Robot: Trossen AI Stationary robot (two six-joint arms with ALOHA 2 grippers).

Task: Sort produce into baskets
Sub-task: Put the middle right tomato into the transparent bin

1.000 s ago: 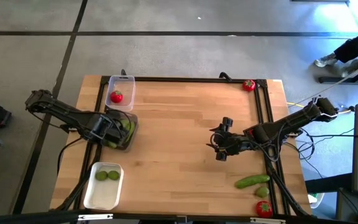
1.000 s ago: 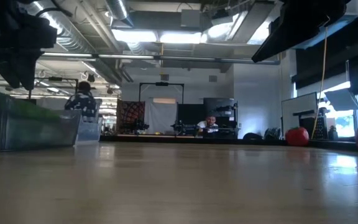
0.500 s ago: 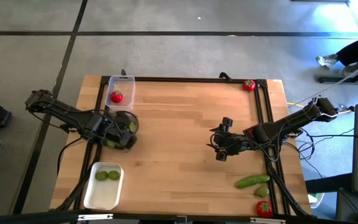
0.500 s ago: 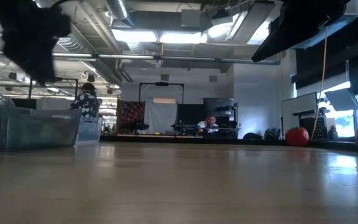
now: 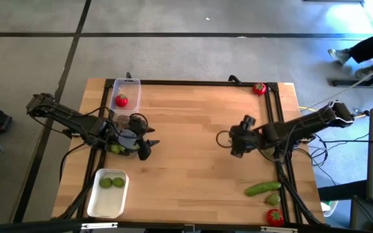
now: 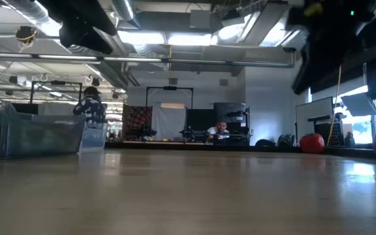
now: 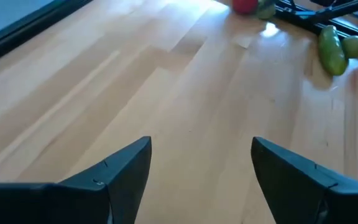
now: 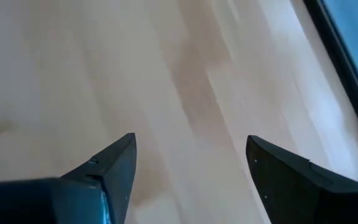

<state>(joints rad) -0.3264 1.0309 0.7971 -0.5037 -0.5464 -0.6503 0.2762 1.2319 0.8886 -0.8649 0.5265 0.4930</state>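
My left gripper [image 5: 146,137] is open and empty, just right of a clear basket [image 5: 125,138] that holds green cucumbers [image 5: 116,149]; the arm covers much of that basket. My right gripper [image 5: 224,138] is open and empty above bare wood at mid-right. A second clear basket [image 5: 127,85] holds a tomato [image 5: 121,100]. A white basket [image 5: 107,200] holds two limes [image 5: 111,183]. A cucumber [image 5: 263,188], a lime [image 5: 272,199] and a tomato [image 5: 275,217] lie at the near right. Another tomato [image 5: 259,88] lies at the far right corner.
A black frame [image 5: 199,82] runs along the table's far and side edges. The middle of the table [image 5: 186,142] is bare wood. In the left wrist view the near-right cucumber [image 7: 331,50] and lime [image 7: 353,45] show ahead. People and equipment stand in the room behind [image 6: 220,130].
My left gripper has gone from over the cucumber basket toward the table's right edge and has turned to face the open table. My right gripper has moved a little toward the far and right edges and has turned.
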